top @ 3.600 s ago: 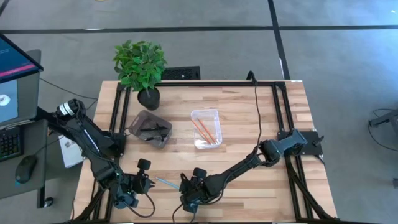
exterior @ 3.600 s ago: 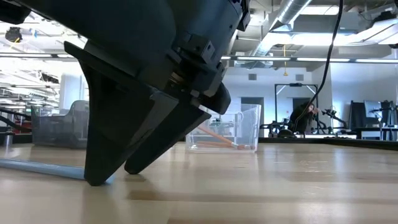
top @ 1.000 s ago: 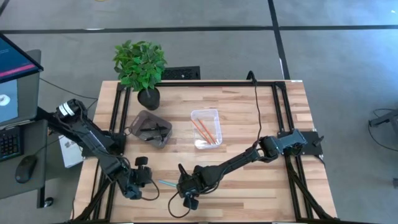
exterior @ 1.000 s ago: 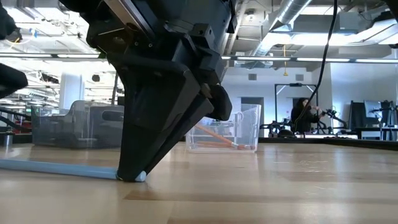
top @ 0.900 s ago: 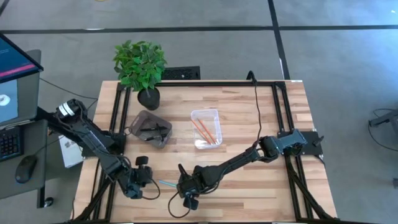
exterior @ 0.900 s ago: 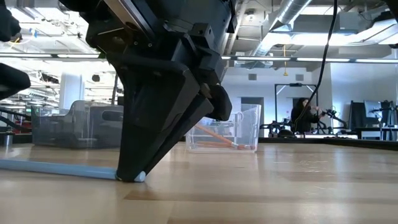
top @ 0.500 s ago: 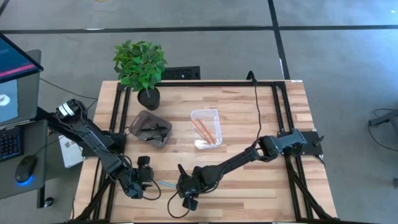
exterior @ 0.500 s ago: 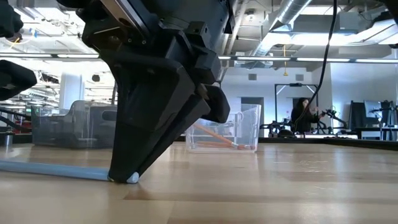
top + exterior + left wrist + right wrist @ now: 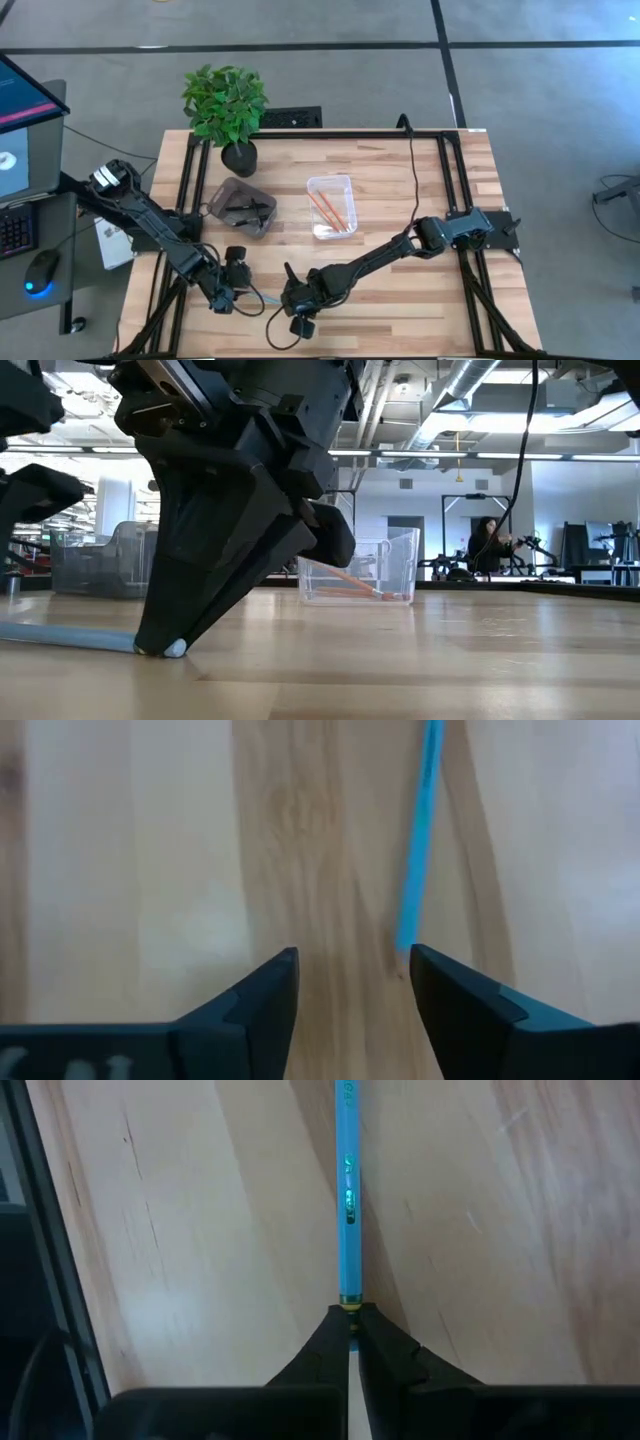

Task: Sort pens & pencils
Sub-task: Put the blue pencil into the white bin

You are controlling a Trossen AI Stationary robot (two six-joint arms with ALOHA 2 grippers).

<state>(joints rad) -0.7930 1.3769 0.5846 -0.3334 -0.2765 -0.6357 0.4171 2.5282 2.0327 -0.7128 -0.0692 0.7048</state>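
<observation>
A light blue pencil (image 9: 347, 1190) lies on the wooden table near its front edge, between my two grippers. My right gripper (image 9: 350, 1323) is shut on its near end; the low view shows that end (image 9: 175, 649) at the fingertips, down at the table. My left gripper (image 9: 353, 965) stands open at the pencil's (image 9: 420, 830) other end, whose point lies just inside one finger. Two orange pencils lie in the clear tray (image 9: 332, 207). Black pens lie in the grey tray (image 9: 240, 207). My right gripper pinches the pencil's metal-banded end (image 9: 349, 1302) between its two fingertips. The fingers (image 9: 230, 560) slant down from the table's right side, in line with the pencil. The pencil lies flat on the table (image 9: 60, 635). My left gripper: I cannot tell whether its finger (image 9: 440, 982) touches the pencil's point (image 9: 404, 948).
A potted plant (image 9: 225, 105) stands at the far left corner, behind the grey tray. Black frame rails (image 9: 190, 180) run along the table's left and right sides. Bare wood (image 9: 400, 300) lies to the right of the grippers.
My right gripper has slid a little toward the table's left edge, pushing the pencil along the table with it. My left gripper has moved toward the far edge and the right, closer to the pencil's point.
</observation>
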